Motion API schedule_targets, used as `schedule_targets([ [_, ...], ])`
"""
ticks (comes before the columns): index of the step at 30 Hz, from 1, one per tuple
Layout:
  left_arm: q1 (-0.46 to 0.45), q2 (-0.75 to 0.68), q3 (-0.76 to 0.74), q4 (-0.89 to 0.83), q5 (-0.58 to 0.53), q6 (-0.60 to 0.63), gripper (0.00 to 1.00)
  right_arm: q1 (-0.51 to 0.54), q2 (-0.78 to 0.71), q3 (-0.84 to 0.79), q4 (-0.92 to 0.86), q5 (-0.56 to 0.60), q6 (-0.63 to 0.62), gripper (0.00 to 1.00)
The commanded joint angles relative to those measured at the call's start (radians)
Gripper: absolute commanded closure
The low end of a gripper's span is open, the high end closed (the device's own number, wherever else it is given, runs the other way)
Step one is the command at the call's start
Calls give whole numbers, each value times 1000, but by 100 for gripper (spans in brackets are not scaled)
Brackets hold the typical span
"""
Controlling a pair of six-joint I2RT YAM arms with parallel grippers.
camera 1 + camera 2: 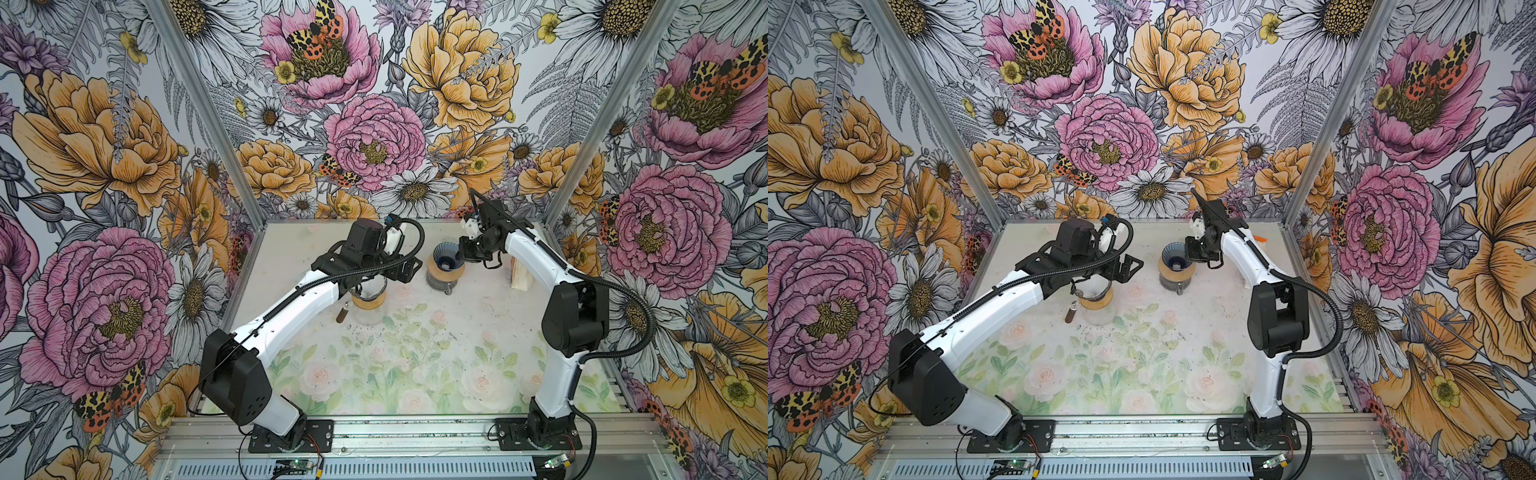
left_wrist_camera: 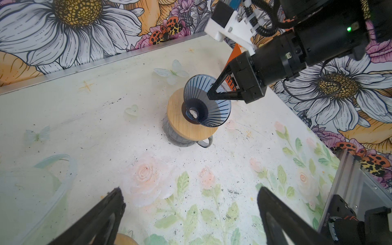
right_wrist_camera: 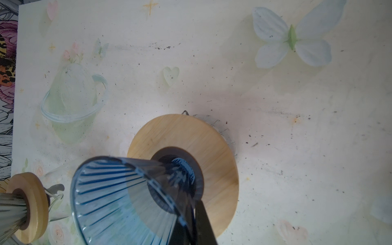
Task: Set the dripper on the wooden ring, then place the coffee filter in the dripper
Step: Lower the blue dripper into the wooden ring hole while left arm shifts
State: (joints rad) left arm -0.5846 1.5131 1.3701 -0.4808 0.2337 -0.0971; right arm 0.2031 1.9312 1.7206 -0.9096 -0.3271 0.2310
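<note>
Black fingers (image 2: 101, 214) of the left gripper (image 2: 189, 191) loomed closest in its wrist view. They were spread wide and held nothing, hovering above the table (image 1: 436, 365) beside a second glass carafe (image 1: 368, 305).

Toward the far edge, right of the middle, the blue dripper (image 1: 446, 254) stood on a round wooden collar (image 2: 180, 125) over a glass server (image 2: 176, 140). The right gripper (image 2: 212, 95) was clamped shut on the dripper's rim, on the side facing the right edge. The cone was empty, and its ribbed walls and drain hole showed bare in the left wrist view.

Close to the right edge, just past that arm, stood a pale tan stack (image 1: 521, 272). It was probably the coffee filters, though too small to be sure.

By this showing the task had hardly begun. The dripper was steadied, but a filter was yet to be picked, carried over and seated in the cone, likely by the free left gripper.
</note>
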Motion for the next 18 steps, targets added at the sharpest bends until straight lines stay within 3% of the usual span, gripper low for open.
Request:
schedule_targets([
  [1,8,5,39,23,30,11,1,-2,-18,-38,-149,35,-65,93],
  [18,0,-5,43,16,40,10,1,15,-127,-151,-246,-63,-172,91],
])
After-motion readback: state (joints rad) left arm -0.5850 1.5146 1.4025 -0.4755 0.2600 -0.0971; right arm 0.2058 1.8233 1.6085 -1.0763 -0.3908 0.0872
